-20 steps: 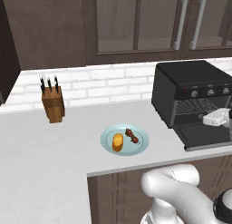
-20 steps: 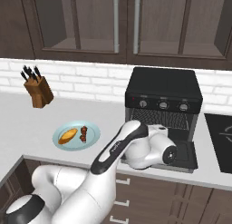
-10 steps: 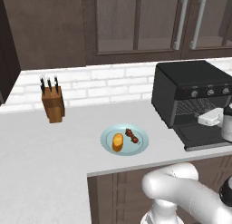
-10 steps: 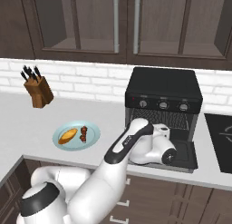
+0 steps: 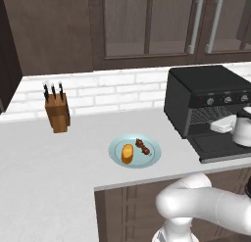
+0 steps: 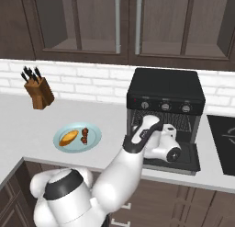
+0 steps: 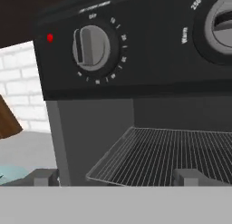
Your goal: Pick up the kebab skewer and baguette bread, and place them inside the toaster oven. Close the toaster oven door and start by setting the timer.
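While the tool hangs with its tips spread wide at the toaster oven mouth, kebab skewer and baguette bread sit on the plate.

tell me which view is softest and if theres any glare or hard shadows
Hand view: softest, the close toaster oven knob markings blur, its rack stays readable. Left base view: even, flat light, no glare on the counter, only a faint shadow under the plate. Right base view: sharp, oven interior dark, arm lit evenly.
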